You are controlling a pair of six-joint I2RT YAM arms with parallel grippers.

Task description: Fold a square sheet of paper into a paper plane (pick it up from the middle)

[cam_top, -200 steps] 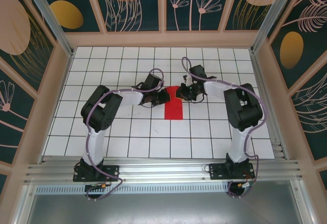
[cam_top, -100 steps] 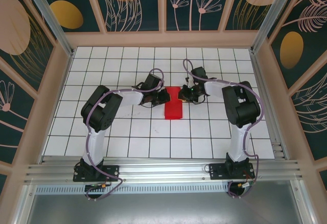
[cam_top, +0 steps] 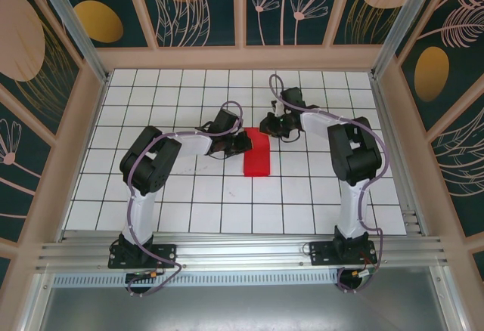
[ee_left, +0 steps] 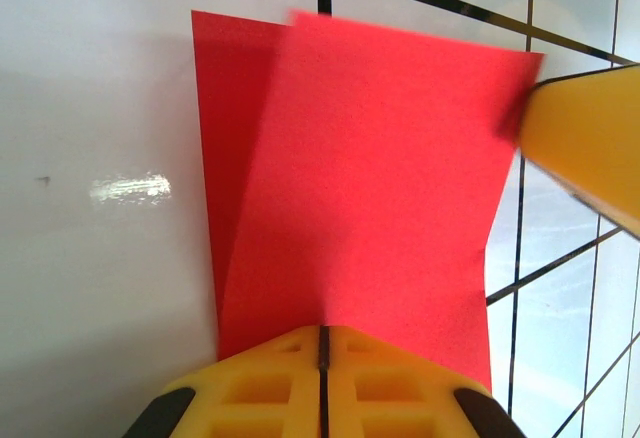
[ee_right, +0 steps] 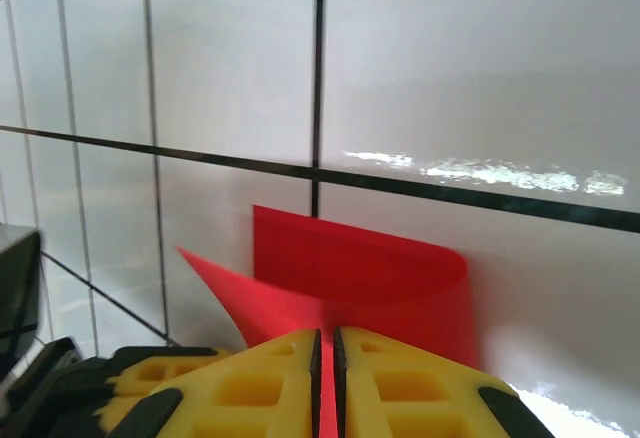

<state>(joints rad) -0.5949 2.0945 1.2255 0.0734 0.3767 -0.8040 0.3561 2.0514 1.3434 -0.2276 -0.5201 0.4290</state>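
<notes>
At wrist level, left fingers point(ee_left: 262, 390) clamp and right fingers point(ee_right: 250, 378) straddle the curling red sheet point(ee_left: 370, 188).

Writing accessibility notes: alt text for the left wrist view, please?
A red paper, folded with its top layer skewed over the lower one, is pinched at its near edge by the left gripper, its yellow fingers shut. The right gripper's finger meets the paper's far right corner, over a white tiled table.

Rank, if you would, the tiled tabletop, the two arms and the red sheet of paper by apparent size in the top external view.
1. Tiled tabletop, clearly largest.
2. Left arm and right arm: they look alike, so I won't rank one above the other.
3. Red sheet of paper, smallest.
</notes>
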